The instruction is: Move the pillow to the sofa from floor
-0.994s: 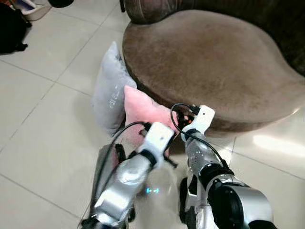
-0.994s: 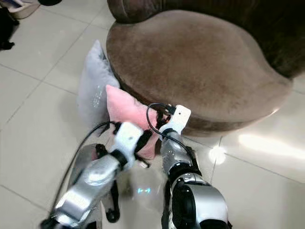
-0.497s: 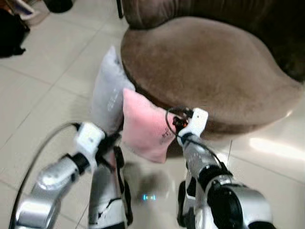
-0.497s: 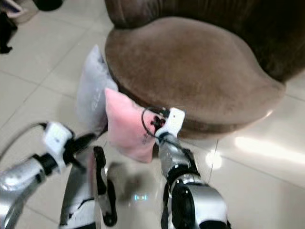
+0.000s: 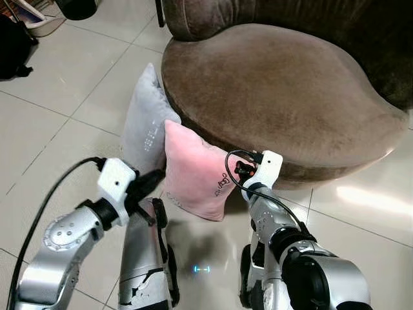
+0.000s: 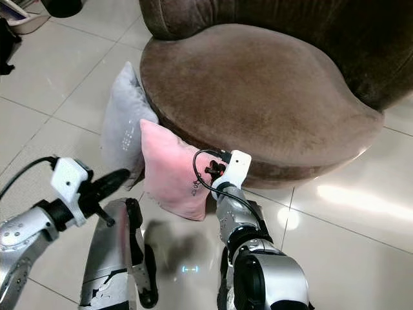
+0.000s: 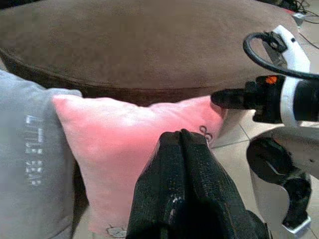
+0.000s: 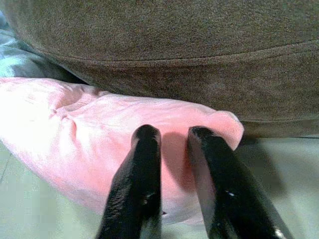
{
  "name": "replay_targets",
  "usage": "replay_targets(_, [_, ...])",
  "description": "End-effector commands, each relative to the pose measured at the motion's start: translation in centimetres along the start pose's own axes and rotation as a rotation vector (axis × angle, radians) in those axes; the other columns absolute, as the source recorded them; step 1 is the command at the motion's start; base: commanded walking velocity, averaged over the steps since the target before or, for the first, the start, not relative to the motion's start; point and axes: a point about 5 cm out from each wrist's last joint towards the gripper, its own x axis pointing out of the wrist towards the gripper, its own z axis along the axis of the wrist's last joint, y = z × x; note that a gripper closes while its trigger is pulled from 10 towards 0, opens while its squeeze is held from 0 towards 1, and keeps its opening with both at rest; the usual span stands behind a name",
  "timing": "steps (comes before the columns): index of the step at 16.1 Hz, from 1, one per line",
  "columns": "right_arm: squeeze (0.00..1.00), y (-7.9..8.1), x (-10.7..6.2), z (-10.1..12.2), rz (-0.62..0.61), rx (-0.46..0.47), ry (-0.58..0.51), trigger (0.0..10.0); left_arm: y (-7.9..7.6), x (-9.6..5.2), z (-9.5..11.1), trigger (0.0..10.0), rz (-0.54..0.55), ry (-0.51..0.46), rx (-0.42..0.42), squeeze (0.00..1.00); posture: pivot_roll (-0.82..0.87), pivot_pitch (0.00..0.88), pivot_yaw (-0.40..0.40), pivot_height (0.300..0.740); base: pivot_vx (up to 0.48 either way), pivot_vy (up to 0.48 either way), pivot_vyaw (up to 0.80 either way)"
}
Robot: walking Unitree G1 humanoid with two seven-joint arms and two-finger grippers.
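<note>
The pink pillow (image 5: 193, 171) stands on the tiled floor, leaning against the front of the brown sofa (image 5: 277, 84). A grey pillow (image 5: 145, 123) leans beside it on its left. My left gripper (image 5: 153, 181) is shut with nothing in it, its tip pointing at the pink pillow's left edge from a short way off. In the left wrist view its fingers (image 7: 182, 164) are pressed together before the pillow (image 7: 124, 134). My right gripper (image 5: 240, 169) is at the pillow's upper right corner. Its fingers (image 8: 144, 164) stand slightly apart, open, against the pink fabric (image 8: 75, 129).
A black bag (image 5: 14, 45) and a basket (image 5: 32, 13) sit on the floor at the far left. My own legs (image 5: 145, 258) show below the arms. Glossy floor tiles (image 5: 51, 129) stretch away to the left and to the right of the sofa.
My left arm has swung from in front of the pink pillow out to the left. The right gripper has stayed at the pillow's right corner. The camera has shifted slightly.
</note>
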Motion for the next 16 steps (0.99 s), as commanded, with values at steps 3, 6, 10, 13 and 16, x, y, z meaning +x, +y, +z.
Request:
replay_targets(3, [1.0, -0.5, -0.3, -0.6, -0.031, 0.091, -0.003, 10.0, -0.8, -0.5, 0.2, 10.0, -0.056, 0.011, -0.011, 0.0, 0.22, 0.269, -0.004, 0.51, 0.0, 0.0, 0.0])
replay_targets(6, [1.0, -1.1, -0.3, -0.1, -0.063, 0.17, -0.037, 10.0, -1.1, -1.3, 0.5, 10.0, -0.081, 0.016, -0.019, 0.0, 0.23, 0.271, 0.007, 0.51, 0.0, 0.0, 0.0])
replay_targets(10, [1.0, -2.0, -0.4, 0.1, -0.076, 0.195, -0.047, 10.0, -1.1, -1.8, 0.6, 10.0, -0.09, 0.022, -0.034, 0.0, 0.23, 0.278, 0.013, 0.51, 0.0, 0.0, 0.0])
replay_targets(13, [1.0, -2.2, -0.5, -0.1, -0.091, 0.201, -0.042, 10.0, -1.0, -2.2, 0.7, 10.0, -0.099, 0.035, -0.04, 0.0, 0.25, 0.289, 0.023, 0.51, 0.0, 0.0, 0.0])
replay_targets(16, [1.0, -2.2, -0.5, -0.3, -0.095, 0.2, -0.037, 10.0, -0.9, -2.7, 0.8, 10.0, -0.111, 0.049, -0.039, 0.0, 0.26, 0.297, 0.034, 0.51, 0.0, 0.0, 0.0])
